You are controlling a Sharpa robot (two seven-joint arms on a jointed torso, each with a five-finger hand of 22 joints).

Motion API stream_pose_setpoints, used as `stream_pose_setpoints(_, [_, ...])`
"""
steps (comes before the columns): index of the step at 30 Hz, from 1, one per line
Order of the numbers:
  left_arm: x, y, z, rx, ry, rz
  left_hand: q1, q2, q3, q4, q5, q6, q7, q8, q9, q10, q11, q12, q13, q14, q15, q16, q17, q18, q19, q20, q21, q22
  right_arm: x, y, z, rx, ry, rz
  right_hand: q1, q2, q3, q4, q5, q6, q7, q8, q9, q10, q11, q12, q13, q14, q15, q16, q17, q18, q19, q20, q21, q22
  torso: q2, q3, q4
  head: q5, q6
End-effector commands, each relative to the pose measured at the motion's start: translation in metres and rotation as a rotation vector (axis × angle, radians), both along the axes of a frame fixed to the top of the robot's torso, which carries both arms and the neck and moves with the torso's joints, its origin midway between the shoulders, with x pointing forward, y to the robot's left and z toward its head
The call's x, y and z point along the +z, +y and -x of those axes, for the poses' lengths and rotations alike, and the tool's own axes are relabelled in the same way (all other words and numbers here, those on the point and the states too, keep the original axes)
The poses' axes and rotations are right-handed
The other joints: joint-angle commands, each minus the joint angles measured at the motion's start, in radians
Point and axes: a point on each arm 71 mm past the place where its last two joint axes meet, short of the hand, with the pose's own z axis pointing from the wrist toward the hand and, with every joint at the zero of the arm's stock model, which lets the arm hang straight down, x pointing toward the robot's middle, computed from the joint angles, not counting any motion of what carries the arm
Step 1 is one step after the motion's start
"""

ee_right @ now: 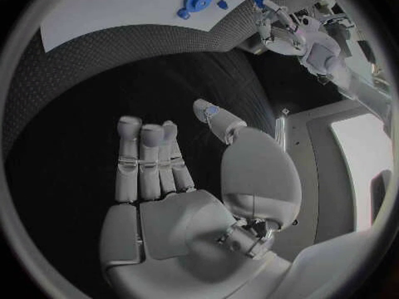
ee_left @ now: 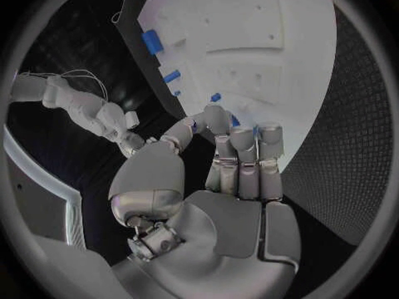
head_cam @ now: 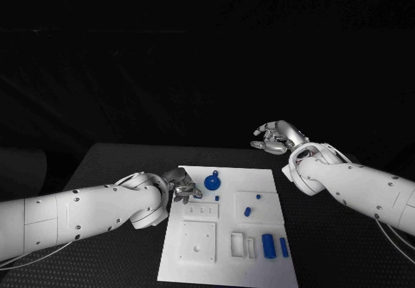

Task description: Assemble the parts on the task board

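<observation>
A: Starting with the largest item, what lies before you?

B: A black table (head_cam: 121, 162), with the white board (head_cam: 259, 180) flat at its centre, its long side running away from me.

A: And your arms?

B: My left hand (head_cam: 180, 185) hangs over the board's far left corner. My right hand (head_cam: 278, 137) is raised over bare table beyond the far right corner, well apart from the board.

A: State of the fingers?

B: On the left, they are curled in close, thumb tip against a fingertip, and a small blue part (head_cam: 197, 194) sits pinched between them; the left wrist view shows it at the tips, just above the board. On the right, the fingers (ee_right: 145, 159) lie side by side and half curled, thumb held apart, with nothing in them.

A: Which parts rest on the board?

B: A round blue disc (head_cam: 211, 180) lies near the far edge, just beside my left fingertips. Two blue bars (head_cam: 268, 246) lie side by side near the right edge, towards me. A short blue peg (head_cam: 247, 211) sits on a raised white block at mid-board right. A blue dot (head_cam: 216, 198) lies just below the disc.
</observation>
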Motion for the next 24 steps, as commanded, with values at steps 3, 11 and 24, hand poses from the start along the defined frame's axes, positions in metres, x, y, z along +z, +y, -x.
stream_pose_setpoints(3, [-0.001, -0.002, 0.000, 0.007, -0.032, -0.027, 0.005, 0.004, 0.003, 0.005, 0.009, 0.170, -0.111, 0.012, 0.223, -0.019, -0.025, 0.026, 0.005, 0.013, -0.025, 0.019, -0.002, 0.013, 0.005, -0.118, 0.006, 0.014, 0.000, 0.000, -0.001, 0.002, 0.000, -0.004, 0.001, 0.012, -0.006, -0.002, 0.008, -0.007, 0.002, -0.001, 0.001, -0.008, -0.002, -0.004, -0.004, -0.007, -0.002, -0.003, -0.002, 0.053, -0.004, 0.001, -0.004, 0.002, -0.009, 0.0034, 0.0006, 0.005, -0.015])
stream_pose_setpoints(11, [-0.016, -0.009, 0.004, -0.004, 0.015, -0.039, 0.003, 0.006, 0.004, 0.005, 0.011, 0.172, -0.113, 0.015, 0.227, -0.021, -0.027, 0.038, 0.007, 0.014, -0.026, 0.027, -0.003, 0.013, 0.008, -0.118, 0.008, 0.014, -0.001, 0.002, -0.002, 0.004, 0.008, -0.002, 0.001, 0.014, -0.007, -0.003, 0.020, -0.008, 0.003, -0.001, 0.002, -0.009, -0.002, -0.002, -0.009, -0.008, -0.001, -0.002, -0.004, 0.053, -0.004, 0.002, -0.006, 0.003, -0.007, 0.0033, -0.0016, 0.007, -0.025])
stream_pose_setpoints(24, [-0.031, -0.017, 0.006, -0.018, 0.054, -0.050, -0.002, 0.013, 0.006, 0.004, 0.017, 0.172, -0.114, 0.017, 0.231, -0.024, -0.028, 0.049, 0.008, 0.013, -0.027, 0.034, -0.006, 0.013, 0.009, -0.118, 0.009, 0.015, -0.001, 0.003, -0.002, 0.004, 0.014, 0.000, 0.001, 0.016, -0.008, -0.003, 0.036, -0.010, 0.003, -0.001, 0.002, -0.010, -0.001, 0.001, -0.015, -0.009, -0.001, -0.001, -0.007, 0.053, -0.004, 0.003, -0.008, 0.004, -0.007, 0.0026, -0.0002, 0.003, -0.035])
